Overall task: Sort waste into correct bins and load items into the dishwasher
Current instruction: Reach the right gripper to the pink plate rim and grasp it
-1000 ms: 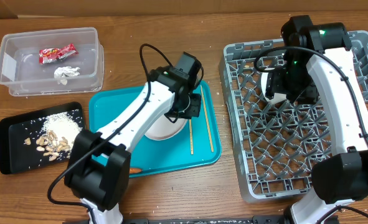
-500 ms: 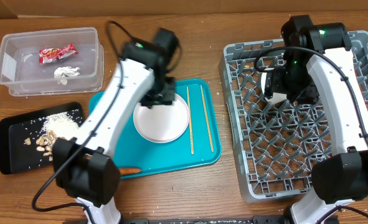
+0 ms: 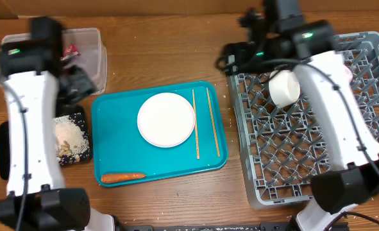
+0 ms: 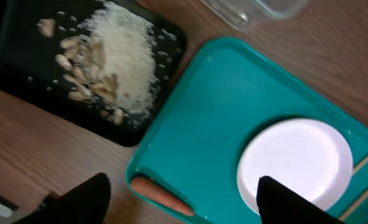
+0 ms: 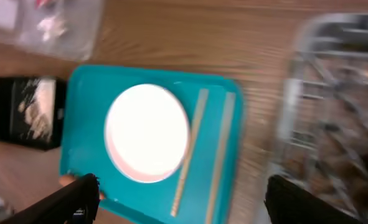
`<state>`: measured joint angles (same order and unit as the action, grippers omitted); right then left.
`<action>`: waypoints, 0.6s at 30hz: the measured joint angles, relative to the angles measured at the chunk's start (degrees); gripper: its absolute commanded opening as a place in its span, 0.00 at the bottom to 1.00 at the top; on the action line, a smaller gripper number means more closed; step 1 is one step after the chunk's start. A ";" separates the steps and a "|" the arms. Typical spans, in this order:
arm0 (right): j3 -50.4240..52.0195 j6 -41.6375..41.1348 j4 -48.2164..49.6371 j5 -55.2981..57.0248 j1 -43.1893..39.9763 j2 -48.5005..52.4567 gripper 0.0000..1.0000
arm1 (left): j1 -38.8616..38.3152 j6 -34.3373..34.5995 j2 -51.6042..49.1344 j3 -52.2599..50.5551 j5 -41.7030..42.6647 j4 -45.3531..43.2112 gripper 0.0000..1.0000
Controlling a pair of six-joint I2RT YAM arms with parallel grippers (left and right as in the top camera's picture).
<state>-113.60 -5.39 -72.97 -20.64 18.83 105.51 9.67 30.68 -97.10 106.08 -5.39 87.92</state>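
A white bowl [image 3: 284, 88] sits in the grey dish rack [image 3: 292, 160] near its back left corner. On the teal tray [image 3: 118, 147] lie the round plate [image 3: 166, 119], two chopsticks [image 3: 196, 125] and an orange carrot [image 3: 122, 176]. My left gripper [image 3: 80, 83] hangs open between the clear tub [image 3: 93, 51] and the black tray [image 3: 80, 138] of rice and nut scraps. In the left wrist view the carrot [image 4: 162, 193] lies far below the open gripper [image 4: 184, 205]. My right gripper [image 3: 237, 61] is open over the rack's back left corner, looking at the plate [image 5: 147, 132].
The left arm covers most of the clear tub; only a bit of red wrapper [image 3: 69, 49] shows. Bare wooden table lies between the teal tray and the rack [image 5: 333, 93]. The right wrist view is blurred by motion.
My left arm swung from the plate to the far left and its gripper opened. My right arm pulled back from the bowl, which stays in the rack.
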 measured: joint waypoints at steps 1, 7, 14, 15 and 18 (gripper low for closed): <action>0.00 -0.07 0.70 0.09 2.03 0.55 0.86 | 1.81 0.15 0.24 0.11 0.04 0.00 0.86; -0.02 -4.79 2.80 4.04 12.24 8.09 0.73 | 6.62 0.59 0.35 0.15 0.42 -0.28 0.93; -0.02 -11.34 2.82 6.97 16.13 19.34 0.63 | 6.56 0.50 0.35 0.15 0.63 -1.51 0.95; -0.02 -12.00 2.80 7.23 16.22 20.48 0.60 | 6.56 0.50 0.35 0.15 0.63 -1.70 0.95; -0.02 -13.90 2.58 7.76 16.55 23.98 0.59 | 6.56 0.50 0.35 0.15 0.66 -1.81 0.95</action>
<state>-113.62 -19.29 -70.39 -12.88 35.38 129.49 16.23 31.18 -96.75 106.24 -4.73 86.11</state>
